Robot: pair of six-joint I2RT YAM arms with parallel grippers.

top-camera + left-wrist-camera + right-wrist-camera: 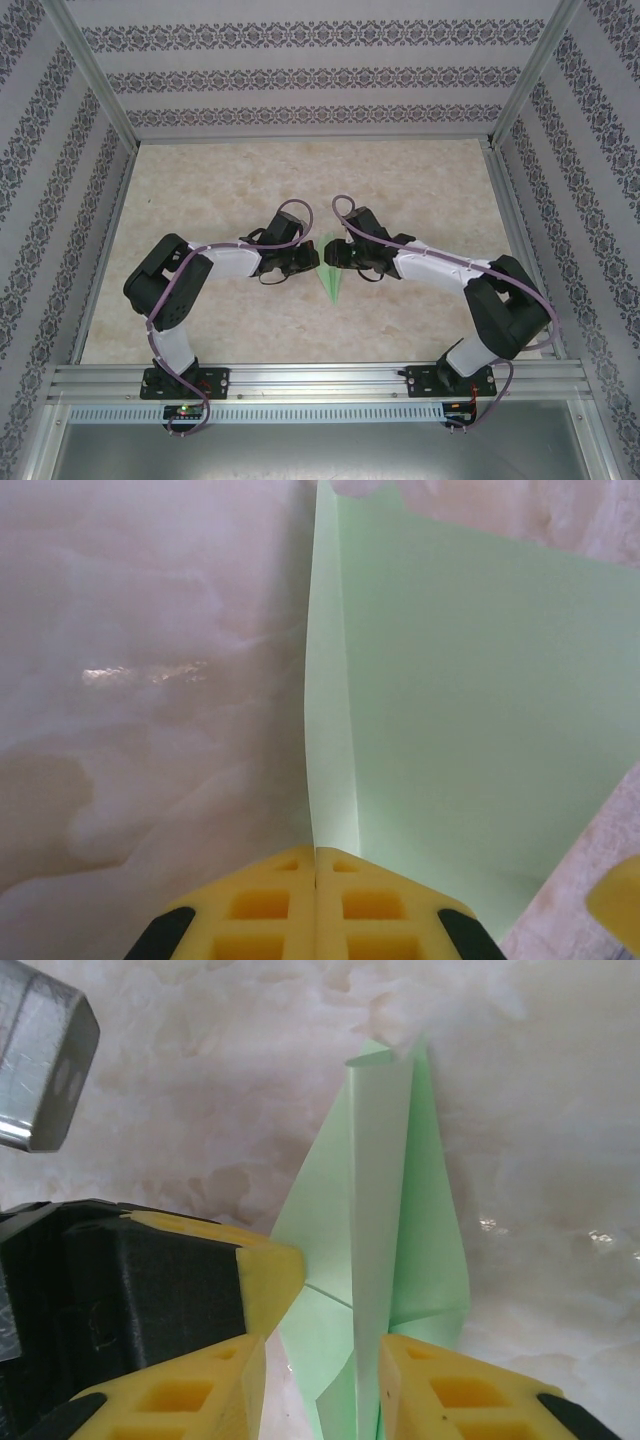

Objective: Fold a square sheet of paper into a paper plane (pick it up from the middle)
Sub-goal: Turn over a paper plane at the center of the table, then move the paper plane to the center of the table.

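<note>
Spreading across the walled cell, the beige marbled table (220,190) is the widest thing in the top view. Grey-patterned walls (300,80) enclose it on three sides, and an aluminium rail (320,380) runs along its near edge.

The left arm (175,285) and right arm (500,300) rise from that rail and bend inward, so their wrists meet near the table's middle.

Between the wrists lies the pale green paper plane (330,275). It is a slim wedge with its sharp tip pointing toward the rail.

In the right wrist view the plane (390,1220) shows flat layered wings lying on the table, with a narrow ridge standing up along the centre. A grey metal block (40,1060) sits in the upper left corner of that view.

The left gripper (316,880) has its yellow fingers pressed together on the plane's upright crease (330,730), which emerges straight from the seam between them. A broad flap lies to the right of the crease.

The right gripper (325,1350) has its fingers spread apart, one on each side of the ridge. Whether either pad touches the paper I cannot tell. One yellow finger (255,1280) of the left gripper sits just beside the plane's left wing.
</note>
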